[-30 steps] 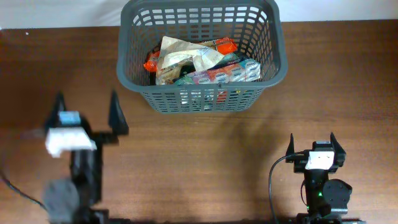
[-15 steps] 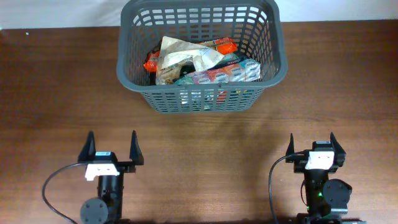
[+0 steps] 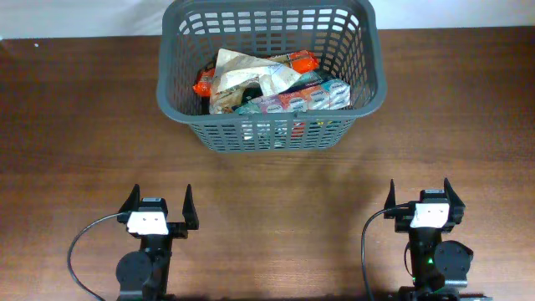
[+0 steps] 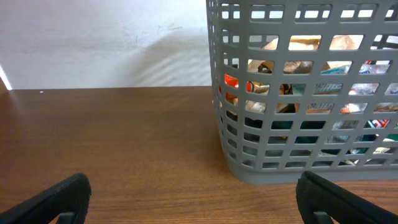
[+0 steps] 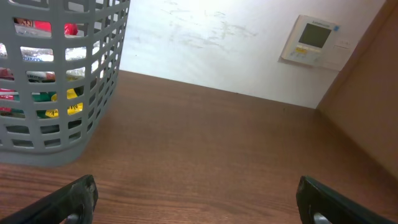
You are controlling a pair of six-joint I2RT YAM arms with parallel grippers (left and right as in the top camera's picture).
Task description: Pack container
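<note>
Left gripper [image 3: 161, 190] has shifted slightly rightward and back toward the near desk [image 3: 468, 109] edge; right gripper [image 3: 419, 183] unchanged.

Overhead: both grippers stand open and empty. The container [image 3: 267, 134] rests on the desk well ahead of them, ahead-right of the left gripper and ahead-left of the right, and holds assorted packets [image 3: 267, 88]. Left wrist: the container stands ahead-right of the spread fingers [image 4: 62, 199], apart from them. Right wrist: the container stands ahead-left of the spread fingers [image 5: 336, 202], with a wall panel [image 5: 314, 40] ahead-right.
</note>
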